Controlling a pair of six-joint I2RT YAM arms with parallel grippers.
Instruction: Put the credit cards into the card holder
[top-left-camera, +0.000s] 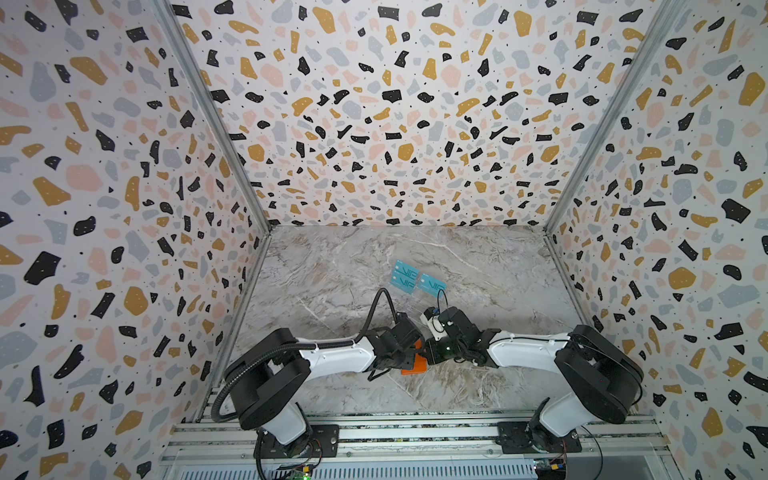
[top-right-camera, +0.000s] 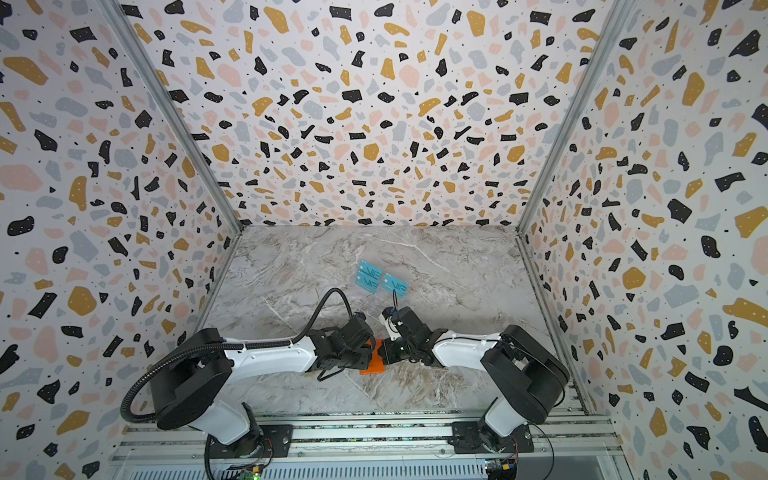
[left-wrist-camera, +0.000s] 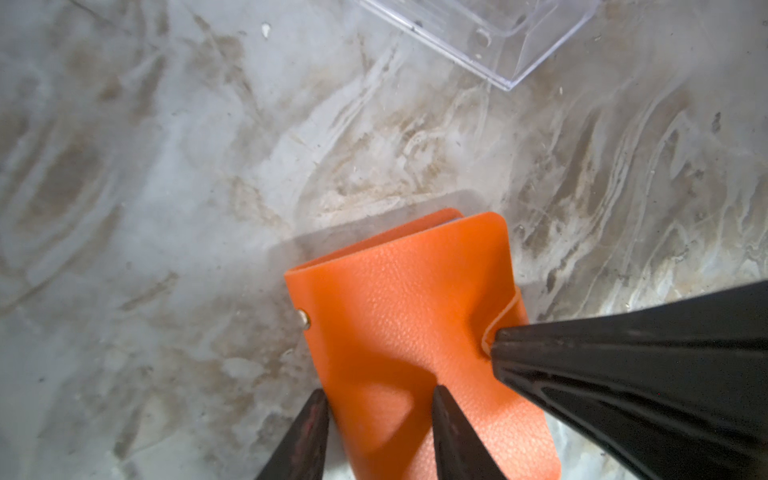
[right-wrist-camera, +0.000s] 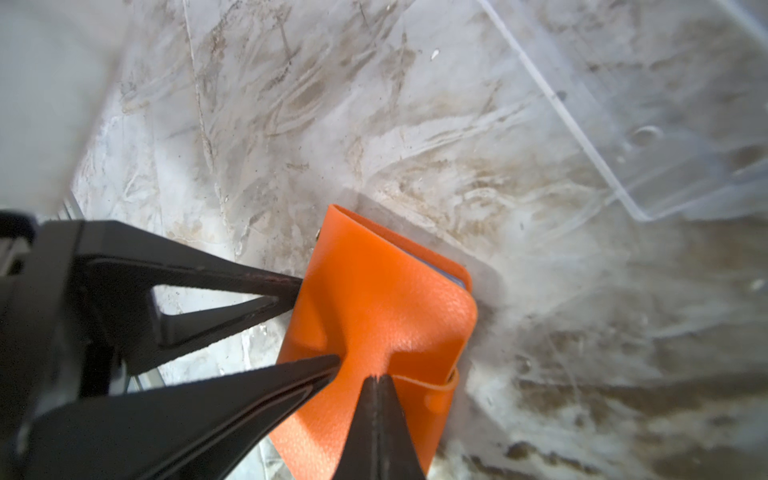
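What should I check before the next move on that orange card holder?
1. Card holder folded, on the table: ok.
2. Left hand part open, one finger pressing the cover: ok.
3. Right hand shut, tip at the snap tab: ok.
4. Snap released: cannot tell.
5. Every card in view: not ok, only teal cards show.

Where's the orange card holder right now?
In both top views the card holder lies front-centre on the table, between the left gripper and right gripper.
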